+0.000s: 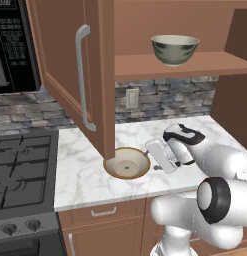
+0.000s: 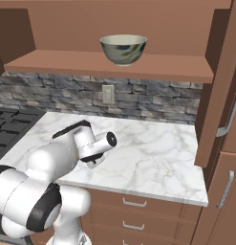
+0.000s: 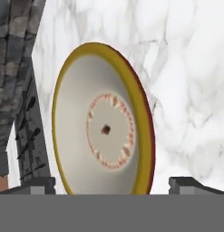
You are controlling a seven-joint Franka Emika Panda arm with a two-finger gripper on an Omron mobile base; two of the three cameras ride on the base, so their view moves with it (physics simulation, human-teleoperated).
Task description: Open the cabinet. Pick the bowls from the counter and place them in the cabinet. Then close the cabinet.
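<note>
Cream bowl [image 3: 104, 131] with tan rim; grey-veined white counter [image 3: 186, 90]; grey-green bowl [image 1: 175, 49].

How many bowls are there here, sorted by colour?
Grey-green bowl: 1, on the cabinet shelf
Cream bowl: 1, on the counter
Total: 2

The shallow bowl [image 1: 127, 163] lies on the worktop [image 1: 85, 170], right of the stove [image 1: 22, 170] and under the open cabinet door [image 1: 77, 75]. The deeper bowl [image 1: 175, 49] stands on the cabinet shelf [image 1: 195, 64], above and right of the shallow bowl. The hand [image 3: 111, 185] is just right of the shallow bowl
</note>
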